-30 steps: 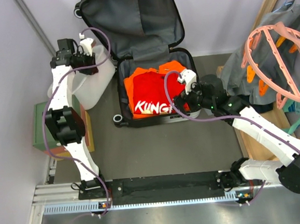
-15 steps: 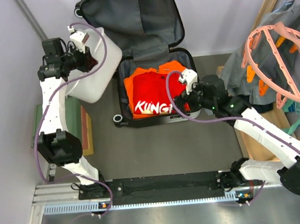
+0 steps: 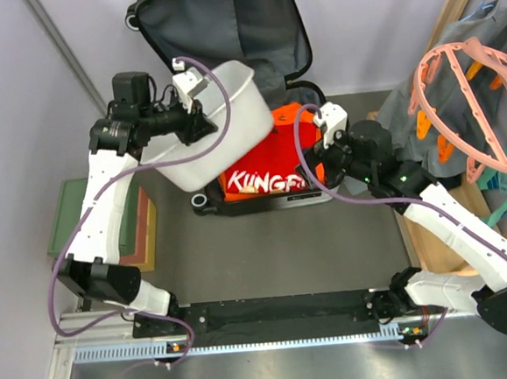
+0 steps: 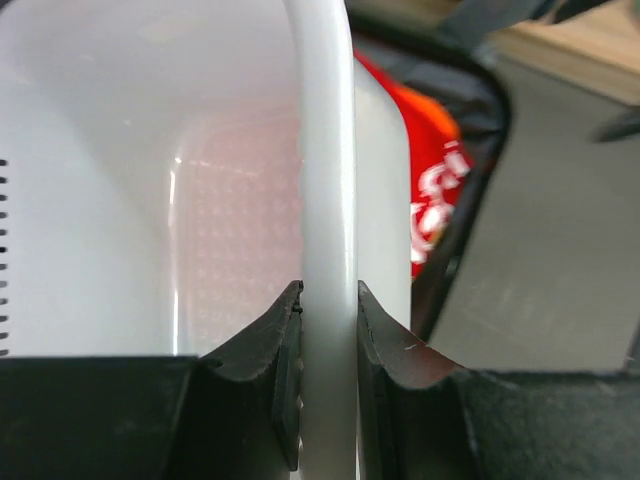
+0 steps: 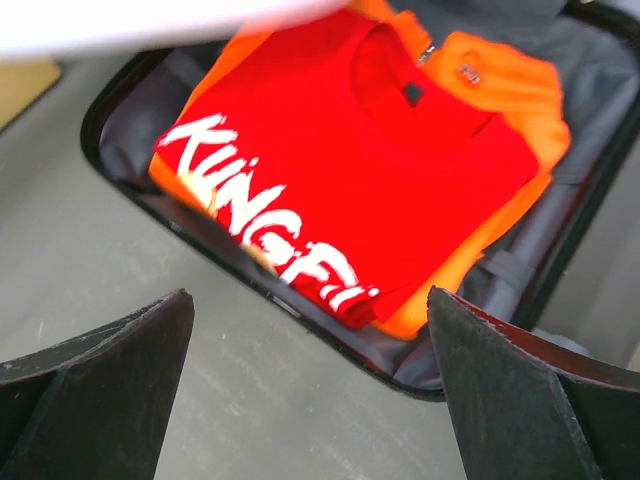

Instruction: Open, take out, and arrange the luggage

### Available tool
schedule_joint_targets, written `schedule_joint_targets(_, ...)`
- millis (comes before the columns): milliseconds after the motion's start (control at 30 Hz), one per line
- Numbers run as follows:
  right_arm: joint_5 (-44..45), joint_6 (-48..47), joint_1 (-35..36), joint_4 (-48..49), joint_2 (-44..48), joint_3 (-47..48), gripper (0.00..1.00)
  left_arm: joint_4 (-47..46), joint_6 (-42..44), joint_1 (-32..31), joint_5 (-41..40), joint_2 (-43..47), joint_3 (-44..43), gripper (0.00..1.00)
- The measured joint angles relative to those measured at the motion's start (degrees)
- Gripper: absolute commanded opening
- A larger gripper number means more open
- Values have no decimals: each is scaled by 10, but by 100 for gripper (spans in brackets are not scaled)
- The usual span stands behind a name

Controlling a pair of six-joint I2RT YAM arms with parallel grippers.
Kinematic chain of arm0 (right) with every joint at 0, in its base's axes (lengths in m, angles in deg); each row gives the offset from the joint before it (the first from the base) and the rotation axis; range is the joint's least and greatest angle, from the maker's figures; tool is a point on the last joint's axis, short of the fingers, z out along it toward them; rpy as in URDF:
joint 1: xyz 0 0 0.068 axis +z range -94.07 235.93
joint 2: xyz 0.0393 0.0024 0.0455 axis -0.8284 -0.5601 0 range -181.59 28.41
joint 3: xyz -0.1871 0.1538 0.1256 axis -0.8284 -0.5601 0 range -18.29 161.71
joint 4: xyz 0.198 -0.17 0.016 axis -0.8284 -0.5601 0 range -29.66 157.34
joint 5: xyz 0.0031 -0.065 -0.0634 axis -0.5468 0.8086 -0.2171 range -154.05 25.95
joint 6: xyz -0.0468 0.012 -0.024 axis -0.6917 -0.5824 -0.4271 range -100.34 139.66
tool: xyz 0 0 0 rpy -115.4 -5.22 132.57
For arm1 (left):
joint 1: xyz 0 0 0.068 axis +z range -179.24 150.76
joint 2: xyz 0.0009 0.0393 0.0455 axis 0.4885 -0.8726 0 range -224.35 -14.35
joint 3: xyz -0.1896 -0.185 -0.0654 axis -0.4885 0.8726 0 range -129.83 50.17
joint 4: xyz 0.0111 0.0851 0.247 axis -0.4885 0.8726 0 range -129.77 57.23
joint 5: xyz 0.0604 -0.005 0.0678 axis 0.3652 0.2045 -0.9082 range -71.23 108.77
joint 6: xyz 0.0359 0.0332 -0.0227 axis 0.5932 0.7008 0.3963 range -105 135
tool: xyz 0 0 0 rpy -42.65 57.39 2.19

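The luggage (image 3: 224,34) lies open on the dark floor, its grey-lined lid leaning against the back wall. Its lower half holds a folded red "KUNGFU" shirt (image 5: 360,150) on top of an orange one (image 5: 500,110). My left gripper (image 4: 328,300) is shut on the rim of a white perforated basket (image 3: 222,122). It holds the basket in the air over the left part of the open case. Just right of the shirts, over the case's front right corner, my right gripper (image 5: 308,300) hangs wide open and empty.
Green-topped stacked boxes (image 3: 72,226) sit by the left wall. A pink hanger (image 3: 466,94) and grey garments (image 3: 406,116) hang at the right, above a wooden board (image 3: 434,245). The arms' base rail (image 3: 272,315) runs along the near edge.
My left arm has swung the basket rightwards from beside the case to above its left part. The right gripper has shifted slightly up and right, still open.
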Motion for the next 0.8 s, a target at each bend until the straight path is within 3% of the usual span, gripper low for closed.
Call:
schedule_joint_targets(267, 82, 53, -7, -26, 6, 17, 99, 92, 12, -105, 37, 74, -19, 0)
schedule_joint_targets(567, 155, 115, -18, -73, 57, 27, 99, 220, 122, -272, 44, 199, 122, 0)
schedule_joint_targets(800, 160, 146, -18, -89, 81, 34, 99, 239, 148, -330, 27, 263, 210, 0)
